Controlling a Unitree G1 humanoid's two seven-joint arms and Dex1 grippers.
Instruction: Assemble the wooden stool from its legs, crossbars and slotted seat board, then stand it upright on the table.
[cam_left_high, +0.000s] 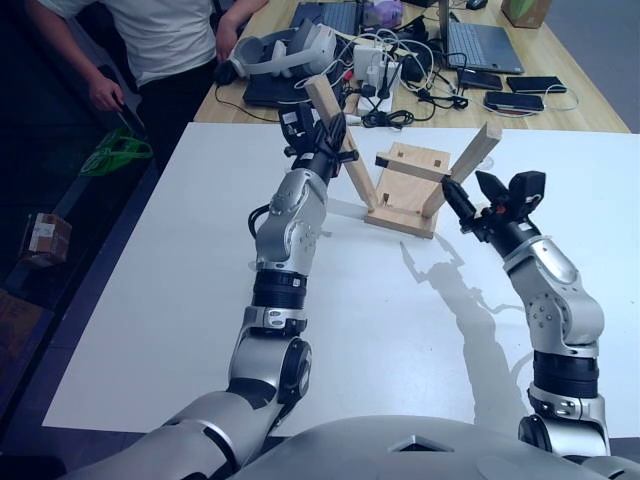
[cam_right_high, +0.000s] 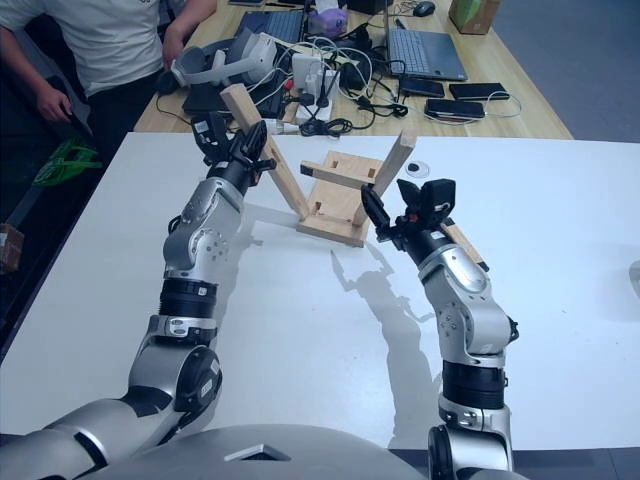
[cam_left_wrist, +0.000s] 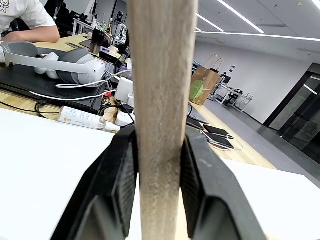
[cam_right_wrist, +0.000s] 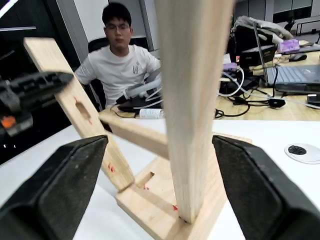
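- Your left gripper (cam_left_high: 328, 138) pinched the left leg (cam_left_high: 358, 182) tight near its top end.
- Your right gripper (cam_left_high: 473, 200) had its fingers spread wide, close by the right leg (cam_left_high: 472, 155) and not touching it.
- The seat board (cam_left_high: 402, 220) lay flat on the white table (cam_left_high: 180, 280). Both legs stuck up tilted, with a crossbar (cam_left_high: 412, 168) between them.
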